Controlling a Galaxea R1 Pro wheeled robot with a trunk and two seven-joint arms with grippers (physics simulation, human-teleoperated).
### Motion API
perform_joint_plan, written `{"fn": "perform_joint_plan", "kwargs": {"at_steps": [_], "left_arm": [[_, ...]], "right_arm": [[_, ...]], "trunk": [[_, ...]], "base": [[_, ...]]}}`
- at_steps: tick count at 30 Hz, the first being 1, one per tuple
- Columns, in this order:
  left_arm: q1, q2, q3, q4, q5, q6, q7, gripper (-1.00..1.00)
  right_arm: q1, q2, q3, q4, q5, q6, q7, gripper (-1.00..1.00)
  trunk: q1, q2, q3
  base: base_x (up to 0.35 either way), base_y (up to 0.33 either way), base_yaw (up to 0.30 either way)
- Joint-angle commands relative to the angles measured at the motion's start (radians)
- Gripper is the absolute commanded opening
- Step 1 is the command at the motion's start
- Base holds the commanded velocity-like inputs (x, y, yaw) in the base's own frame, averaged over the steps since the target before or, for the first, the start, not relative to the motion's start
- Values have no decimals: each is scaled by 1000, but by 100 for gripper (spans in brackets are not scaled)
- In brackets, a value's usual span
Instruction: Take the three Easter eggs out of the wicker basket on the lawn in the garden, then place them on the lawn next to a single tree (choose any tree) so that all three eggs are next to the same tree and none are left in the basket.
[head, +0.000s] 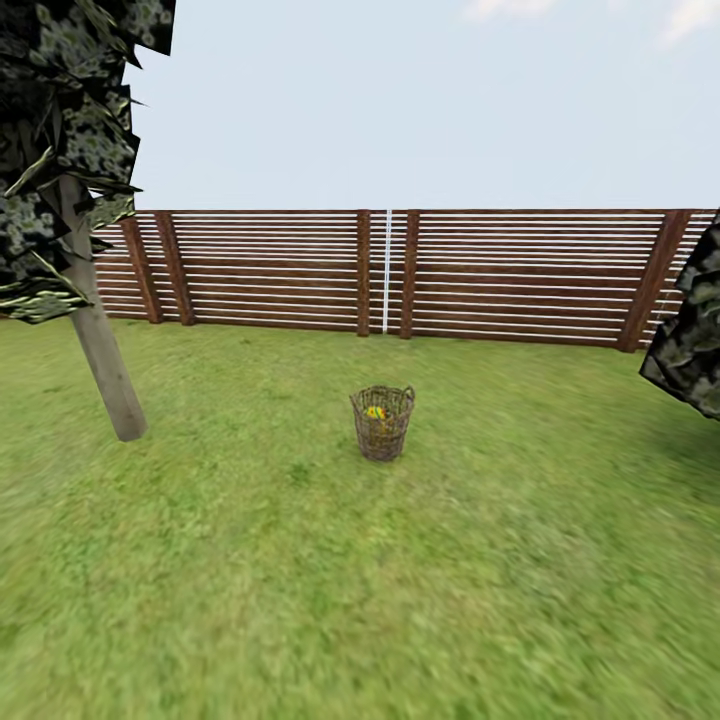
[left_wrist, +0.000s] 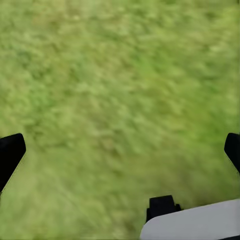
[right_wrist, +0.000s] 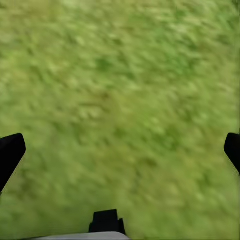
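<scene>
The lawn (head: 300, 600) spreads wide and flat out to the brown slat fence (head: 500, 275) that rings the garden, so there is free grass on every side for setting things down. A tree (head: 100, 350) with a bare grey-brown trunk leans at the head view's left, well off to the side of the basket. More dark foliage (head: 690, 340) juts in at the right edge. The wicker basket (head: 382, 425) stands upright on the grass mid-lawn, well ahead of the robot. Yellow Easter eggs (head: 375, 412) show through its open weave, so the job looks barely begun. Both arms hang over bare grass: the left pincer (left_wrist: 120, 150) and right pincer (right_wrist: 120, 150) are each spread wide and empty, ready for a pick once the robot gets closer.
</scene>
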Motion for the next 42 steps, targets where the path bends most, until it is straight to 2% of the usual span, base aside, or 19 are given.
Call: {"fn": "perform_joint_plan", "kwargs": {"at_steps": [1, 11, 33, 42], "left_arm": [[0, 1, -5, -1, -10, 0, 10, 100], [0, 1, -6, -1, -11, 0, 10, 100], [0, 0, -6, -1, -12, 0, 10, 100], [-1, 1, -5, -1, -11, 0, 10, 100]], "right_arm": [[0, 0, 1, -1, -5, -2, -1, 100], [0, 0, 1, -1, -4, -2, -1, 100], [0, -1, 0, -2, 2, -2, 0, 100], [0, 0, 0, -3, 0, -2, 0, 100]], "trunk": [[1, 0, -1], [1, 0, -1], [1, 0, -1], [1, 0, -1]], "base": [[331, -5, 0], [331, -11, 0], [331, -116, 0], [331, -132, 121]]}}
